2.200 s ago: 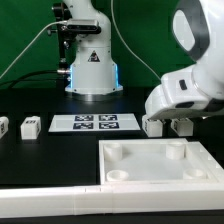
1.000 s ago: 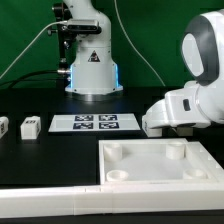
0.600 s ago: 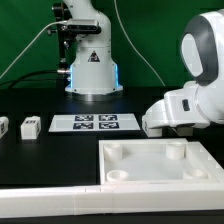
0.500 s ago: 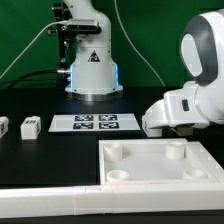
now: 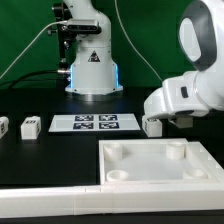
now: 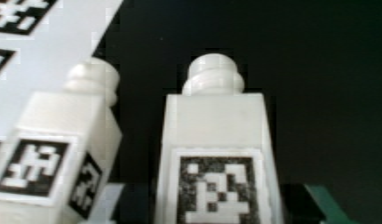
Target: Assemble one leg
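In the wrist view one leg, a white post with a rounded peg on top and a tag on its face, stands between my gripper's two fingers. The jaws are closed on it. A second leg stands close beside it, outside the jaws. In the exterior view my gripper hangs low over the table at the right. One leg shows just below its left edge, behind the white panel; the other is partly hidden by the hand.
Two more legs stand at the exterior view's left. The marker board lies in the middle in front of the robot base. A long white bar runs along the front.
The hand sat lower and further right over the last second, covering the leg. It has now risen and shifted left, as it was 2.2 s ago. The leg stands between the closed jaws.
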Robot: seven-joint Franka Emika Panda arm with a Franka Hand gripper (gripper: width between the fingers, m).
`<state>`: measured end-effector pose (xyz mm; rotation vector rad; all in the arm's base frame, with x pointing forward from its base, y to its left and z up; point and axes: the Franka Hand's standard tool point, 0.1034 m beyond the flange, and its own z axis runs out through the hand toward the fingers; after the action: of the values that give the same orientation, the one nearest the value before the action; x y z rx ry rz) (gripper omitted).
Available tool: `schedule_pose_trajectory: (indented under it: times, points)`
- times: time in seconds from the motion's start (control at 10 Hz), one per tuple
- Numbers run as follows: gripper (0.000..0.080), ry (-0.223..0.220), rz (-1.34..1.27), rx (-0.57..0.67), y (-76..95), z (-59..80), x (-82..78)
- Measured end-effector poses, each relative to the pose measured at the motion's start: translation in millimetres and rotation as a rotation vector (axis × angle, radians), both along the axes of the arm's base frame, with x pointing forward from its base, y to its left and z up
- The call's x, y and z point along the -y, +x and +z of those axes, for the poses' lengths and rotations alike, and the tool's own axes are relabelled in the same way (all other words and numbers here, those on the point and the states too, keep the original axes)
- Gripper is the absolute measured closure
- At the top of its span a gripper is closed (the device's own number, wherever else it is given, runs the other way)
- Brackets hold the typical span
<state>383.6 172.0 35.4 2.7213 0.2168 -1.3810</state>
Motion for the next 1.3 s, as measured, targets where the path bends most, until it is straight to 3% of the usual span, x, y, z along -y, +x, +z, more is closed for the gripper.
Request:
schedule_pose_trajectory:
  times: [0.2, 0.6, 1.2, 1.3]
  points:
    - [0.0507, -0.004, -0.009, 0.002, 5.3, 23.0, 8.5]
    - [0.0506, 0.003, 0.009, 0.046, 12.6, 48.1, 21.7]
    - [0.0506, 0.011, 0.005, 0.073, 13.8, 44.1, 20.0]
    - [0.0506, 0.039, -0.004, 0.203, 26.8, 39.1, 15.4]
